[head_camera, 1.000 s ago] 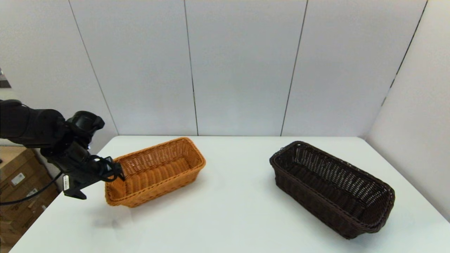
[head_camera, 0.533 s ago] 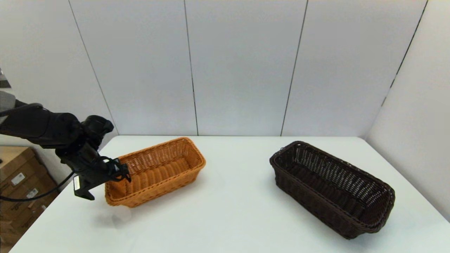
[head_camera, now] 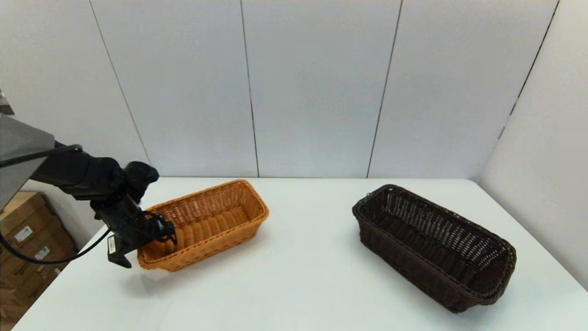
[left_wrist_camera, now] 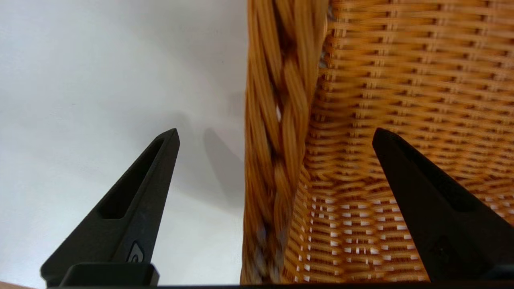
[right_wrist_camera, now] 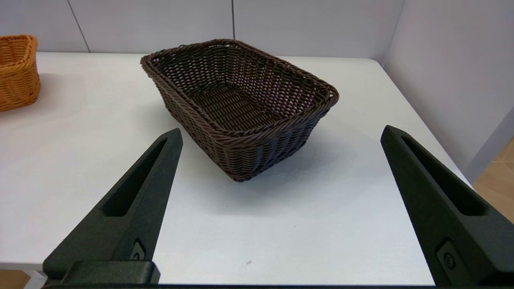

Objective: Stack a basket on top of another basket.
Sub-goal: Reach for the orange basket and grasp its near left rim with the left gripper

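White table [head_camera: 303,276], matte, set into a corner of pale grey panelled walls [head_camera: 312,87] with thin dark seams. Past the table's left edge, cardboard boxes [head_camera: 27,239] stacked on the floor.

Orange-tan basket [head_camera: 206,223] sits on the left half of the table, long axis angled, its near short end toward the left arm. Dark brown basket [head_camera: 432,243] sits on the right half, also angled, well apart from the orange one — bare tabletop between them. Both rest upright on the surface, neither stacked.

Left gripper [left_wrist_camera: 275,134] is at the near-left short end of the orange-tan basket. In the left wrist view the jaws are spread wide and straddle the braided rim [left_wrist_camera: 277,132]: one finger [left_wrist_camera: 136,200] outside over the white table, the other finger [left_wrist_camera: 433,204] inside over the woven wall. Rim runs up the gap between them; neither finger is seen pressing on it — released, nothing grasped. In the head view the gripper [head_camera: 158,232] overlaps that end of the basket.

Right gripper [right_wrist_camera: 281,134] is out of the head view; its own camera shows it held up above the table near the table's front edge, jaws wide apart, holding nothing, facing the dark brown basket [right_wrist_camera: 241,104], which lies some way beyond the fingertips. The orange-tan basket [right_wrist_camera: 16,70] shows at that picture's edge.
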Available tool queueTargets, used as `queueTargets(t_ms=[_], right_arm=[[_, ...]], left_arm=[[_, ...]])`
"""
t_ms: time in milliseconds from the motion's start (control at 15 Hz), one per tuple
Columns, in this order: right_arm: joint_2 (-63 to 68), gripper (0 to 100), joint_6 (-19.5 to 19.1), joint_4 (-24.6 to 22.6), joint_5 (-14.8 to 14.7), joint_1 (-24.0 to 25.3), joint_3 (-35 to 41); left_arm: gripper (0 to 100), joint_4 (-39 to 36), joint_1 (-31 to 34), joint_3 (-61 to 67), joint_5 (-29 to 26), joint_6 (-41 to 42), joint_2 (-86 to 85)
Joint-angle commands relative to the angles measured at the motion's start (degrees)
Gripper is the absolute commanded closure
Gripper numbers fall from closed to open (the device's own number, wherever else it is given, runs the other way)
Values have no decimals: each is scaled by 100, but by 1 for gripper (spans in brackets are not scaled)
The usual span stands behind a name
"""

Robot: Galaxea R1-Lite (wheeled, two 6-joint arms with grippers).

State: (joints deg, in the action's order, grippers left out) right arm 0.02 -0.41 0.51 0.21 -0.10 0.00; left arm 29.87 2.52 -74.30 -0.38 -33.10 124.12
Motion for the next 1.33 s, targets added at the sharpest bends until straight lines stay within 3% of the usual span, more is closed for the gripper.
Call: queueTargets(t_ms=[67, 133, 200, 800, 1133, 1333], right_arm=[[-2, 0, -2, 2, 6, 1, 0], [-2, 0, -2, 2, -3, 1, 0], [-2, 0, -2, 2, 6, 1, 0], [-2, 0, -2, 2, 6, 1, 0], [-2, 0, -2, 2, 6, 1, 0], [-2, 0, -2, 2, 6, 1, 0]], left_arm=[[0, -34, -24, -14, 3, -109, 182], [0, -34, -24, -14, 3, -136, 209], [100, -34, -24, -14, -6, -153, 200], [100, -25, -24, -32, -50, -136, 130], [100, -25, -24, -32, -446, -127, -20], [100, -7, -33, -14, -1219, -56, -292]])
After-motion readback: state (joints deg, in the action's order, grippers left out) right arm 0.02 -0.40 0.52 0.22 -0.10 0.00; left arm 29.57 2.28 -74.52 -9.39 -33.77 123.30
